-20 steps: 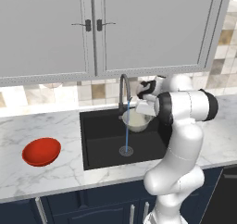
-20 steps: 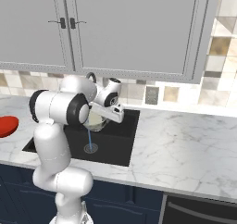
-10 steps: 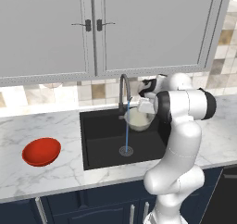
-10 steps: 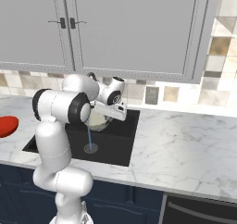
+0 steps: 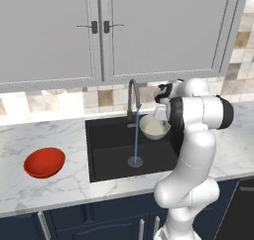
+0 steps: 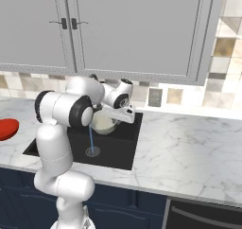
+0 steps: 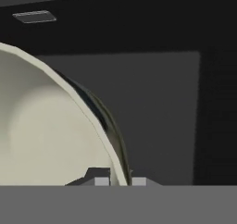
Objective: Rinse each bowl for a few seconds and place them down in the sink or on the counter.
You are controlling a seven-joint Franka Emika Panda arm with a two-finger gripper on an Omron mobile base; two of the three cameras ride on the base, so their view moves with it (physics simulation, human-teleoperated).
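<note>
Cream-white inside and olive-beige outside, the smaller bowl (image 5: 154, 127) hangs tilted over the black sink (image 5: 106, 154), up near the basin's back right part and just right of the grey gooseneck faucet (image 5: 131, 96). A thin blue stream of water (image 5: 136, 140) falls from the spout straight down to the round drain (image 5: 135, 161); the bowl sits just beside that stream, and whether the water touches its rim cannot be told from the base cameras. The gripper (image 7: 114, 180) is pinched on the bowl's rim: in the hand view one fingertip (image 7: 102, 181) lies inside the pale wall and the other outside it, with the thin rim pressed between them. From the right base camera the same bowl (image 6: 105, 123) shows under the white wrist, its rounded underside turned toward the front of the sink (image 6: 124, 147).

Left of the basin, well apart from it, the shallow glossy red bowl (image 5: 44, 162) rests upright on the white marble counter (image 5: 34, 189); the right base camera catches its edge (image 6: 7, 129) at the far left. Dark navy cabinets (image 5: 99, 219) run below the worktop, a beige-and-brown tiled backsplash (image 5: 64, 97) stands behind it, and grey wall cupboards (image 5: 149, 30) hang above.
</note>
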